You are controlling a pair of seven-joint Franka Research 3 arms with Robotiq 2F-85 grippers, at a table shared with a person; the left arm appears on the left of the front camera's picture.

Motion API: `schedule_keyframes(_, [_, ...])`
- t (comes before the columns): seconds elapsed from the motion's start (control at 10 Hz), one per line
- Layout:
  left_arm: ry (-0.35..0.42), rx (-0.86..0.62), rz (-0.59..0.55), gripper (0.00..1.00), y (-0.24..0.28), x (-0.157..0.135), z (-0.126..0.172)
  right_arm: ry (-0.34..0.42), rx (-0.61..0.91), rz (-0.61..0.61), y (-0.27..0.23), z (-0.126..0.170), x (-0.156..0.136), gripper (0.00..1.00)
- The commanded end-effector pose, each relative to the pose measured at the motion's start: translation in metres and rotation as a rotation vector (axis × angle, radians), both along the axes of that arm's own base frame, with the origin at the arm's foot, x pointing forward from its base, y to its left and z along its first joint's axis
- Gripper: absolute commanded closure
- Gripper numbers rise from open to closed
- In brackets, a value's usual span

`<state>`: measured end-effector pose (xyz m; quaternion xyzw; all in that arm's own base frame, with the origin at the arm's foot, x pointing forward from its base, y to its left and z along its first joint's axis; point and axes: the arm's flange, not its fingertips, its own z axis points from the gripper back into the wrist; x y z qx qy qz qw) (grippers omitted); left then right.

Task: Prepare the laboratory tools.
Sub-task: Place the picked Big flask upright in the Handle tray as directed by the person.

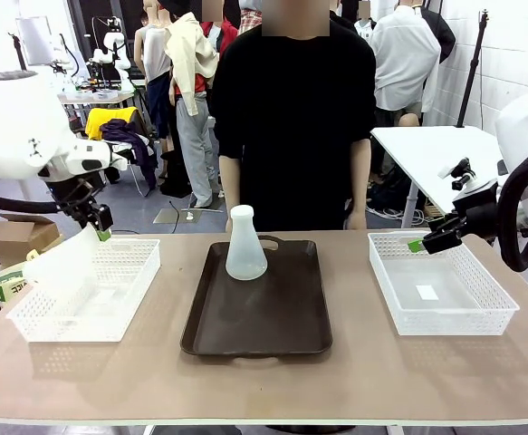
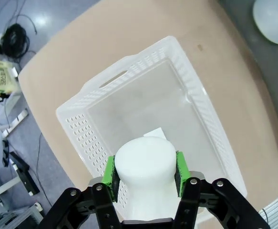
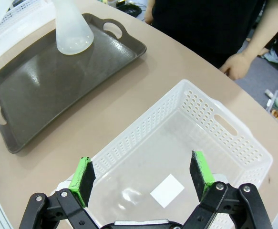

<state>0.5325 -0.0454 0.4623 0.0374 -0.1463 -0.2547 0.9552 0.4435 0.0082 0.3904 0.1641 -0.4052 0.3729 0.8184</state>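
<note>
Bright, even overhead light; soft shadows under the baskets on the desk [image 1: 354, 381]. Pale glare streaks the dark tray [image 3: 48, 90]. Wrist views bend at the edges.

Frosted translucent plastic flasks [image 1: 245, 245], perforated white plastic baskets [image 1: 28, 317], a glossy brown tray [image 1: 254, 317], matt table [image 1: 354, 381].

Hardly any print can be read. A green-and-white packet [image 1: 8, 283] at the table's left edge carries dark characters — too small to make out. White stickers [image 3: 167, 190] in the baskets look blank — no writing visible.
</note>
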Motion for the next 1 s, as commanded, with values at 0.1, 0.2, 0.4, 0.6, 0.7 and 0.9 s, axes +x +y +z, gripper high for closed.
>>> schedule_keyframes(0.1, [-0.101,-0.116,-0.112,1.0,0.009,-0.042,0.045,0.004,-0.007,0.003,-0.001,-0.001,-0.001,0.0])
schedule_keyframes(0.2, [-0.145,-0.148,-0.151,1.0,0.011,-0.055,0.064,0.004,-0.007,0.003,-0.001,-0.001,-0.001,0.0])
schedule_keyframes(0.4, [-0.235,-0.161,-0.204,1.0,0.022,-0.087,0.099,0.004,-0.007,0.003,-0.001,-0.001,-0.001,0.0])
schedule_keyframes(0.6, [-0.303,-0.158,-0.266,1.0,0.023,-0.107,0.116,0.004,-0.007,0.003,-0.001,-0.001,-0.001,0.0])
schedule_keyframes(0.7, [-0.302,-0.168,-0.3,1.0,0.02,-0.111,0.117,0.004,-0.007,0.003,-0.001,-0.001,-0.001,0.0])
schedule_keyframes(0.9, [-0.265,-0.177,-0.306,1.0,0.018,-0.108,0.113,0.004,-0.007,0.003,-0.001,-0.001,-0.001,0.0])
